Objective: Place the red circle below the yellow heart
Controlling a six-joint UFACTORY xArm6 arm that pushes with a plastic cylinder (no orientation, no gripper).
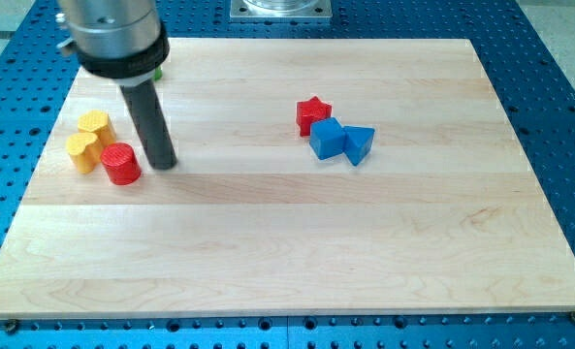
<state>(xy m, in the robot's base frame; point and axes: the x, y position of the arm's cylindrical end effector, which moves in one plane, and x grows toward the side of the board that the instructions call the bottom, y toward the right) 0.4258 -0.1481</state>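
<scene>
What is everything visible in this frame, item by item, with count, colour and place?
red circle: one, red, view's left, just left of my tip
yellow blocks: two, yellow, view's left; one above, one touching the red circle's left; which is the heart I cannot tell
red star: one, red, right of centre near the top
blue cube: one, blue, just below-right of the red star
blue triangle: one, blue, against the cube's right
green block: one, green, mostly hidden behind the arm
wooden board: one, light wood, on a blue perforated table
my tip: one, dark rod, close beside the red circle's right
</scene>
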